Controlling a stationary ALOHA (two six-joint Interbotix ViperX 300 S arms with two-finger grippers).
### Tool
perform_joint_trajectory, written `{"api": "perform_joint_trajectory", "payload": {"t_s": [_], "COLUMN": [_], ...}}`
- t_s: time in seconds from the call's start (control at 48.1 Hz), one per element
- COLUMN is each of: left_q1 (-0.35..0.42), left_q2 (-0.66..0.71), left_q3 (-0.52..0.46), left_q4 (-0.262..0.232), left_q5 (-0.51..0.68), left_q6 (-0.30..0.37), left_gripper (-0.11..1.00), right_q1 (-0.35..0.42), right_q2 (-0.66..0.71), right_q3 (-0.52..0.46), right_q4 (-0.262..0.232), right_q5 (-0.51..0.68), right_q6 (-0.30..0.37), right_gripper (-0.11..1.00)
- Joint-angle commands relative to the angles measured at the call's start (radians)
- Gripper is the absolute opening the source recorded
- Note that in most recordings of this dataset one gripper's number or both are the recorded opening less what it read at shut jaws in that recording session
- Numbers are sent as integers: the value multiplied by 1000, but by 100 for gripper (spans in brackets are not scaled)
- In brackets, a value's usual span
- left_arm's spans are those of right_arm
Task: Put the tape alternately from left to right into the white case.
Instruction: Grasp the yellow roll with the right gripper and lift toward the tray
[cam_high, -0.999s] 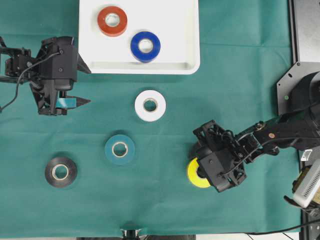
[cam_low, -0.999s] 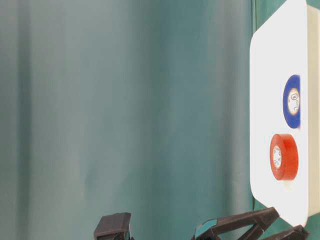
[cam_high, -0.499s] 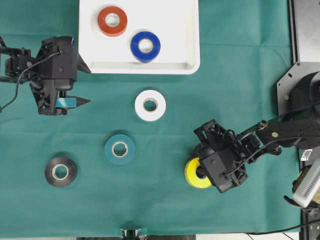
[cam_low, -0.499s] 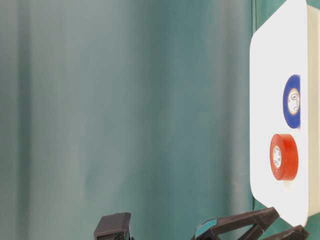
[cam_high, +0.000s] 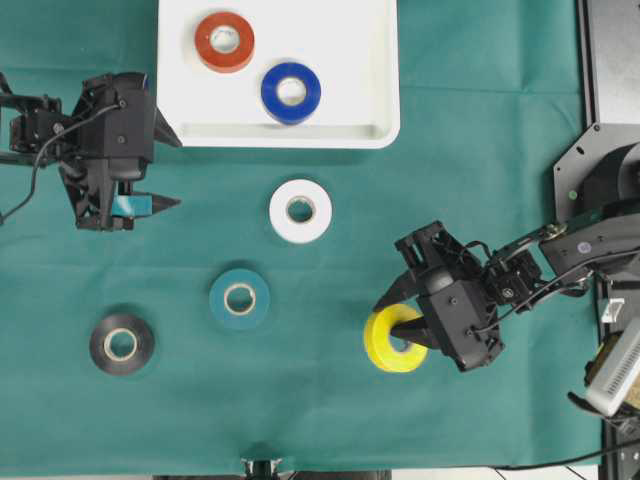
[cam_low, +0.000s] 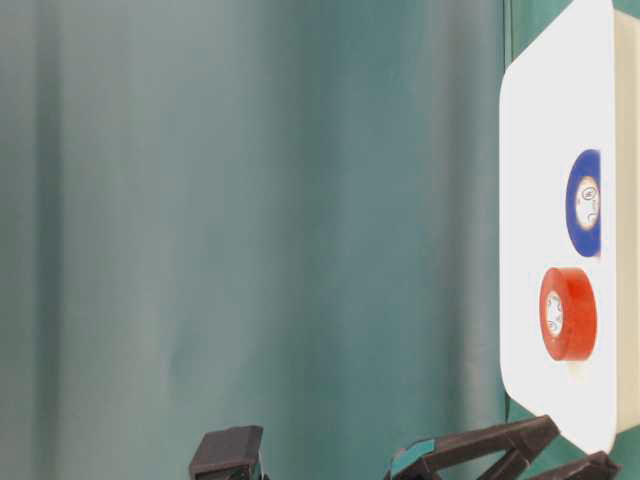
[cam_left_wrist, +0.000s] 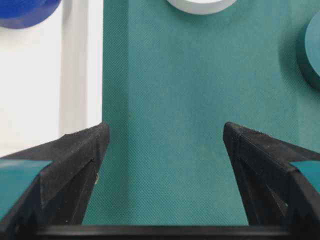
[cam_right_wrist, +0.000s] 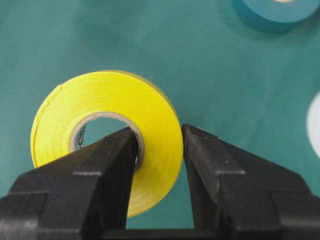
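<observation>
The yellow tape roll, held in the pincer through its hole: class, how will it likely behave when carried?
The yellow tape roll probably stays stiff: its wall looks undeformed in the right pincer. Gripped at one side only, it may swing. Set down on edge, it could roll.

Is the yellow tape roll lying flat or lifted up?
Lifted and tilted: the right gripper pinches the yellow tape roll's wall, one finger through its hole.
</observation>
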Motion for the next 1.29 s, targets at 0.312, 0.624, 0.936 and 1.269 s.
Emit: {"api": "perform_joint_trajectory", "payload": {"t_s": [0.312, 0.624, 0.936, 1.269], "left_q1": [-3, -3, -3, -3], "left_q2": [-9, -9, -9, -9], "left_q3": [-9, -9, -9, -9], "left_q4": [-2, -2, -2, -2], "left_q5": [-6, -6, -6, -8], "left_q6": [-2, -2, -2, -2], "left_gripper": [96, 96, 96, 96], "right_q1": [-167, -341, -471, -612], "right_q2": [-21, 9, 60, 123], "right_q3": [-37, -66, -120, -190], "right_q4": [-28, -97, -152, -213], "right_q5": [-3, -3, -3, -8], "right_q6": [-6, -8, -8, -8], "right_gripper": [3, 3, 3, 3]}}
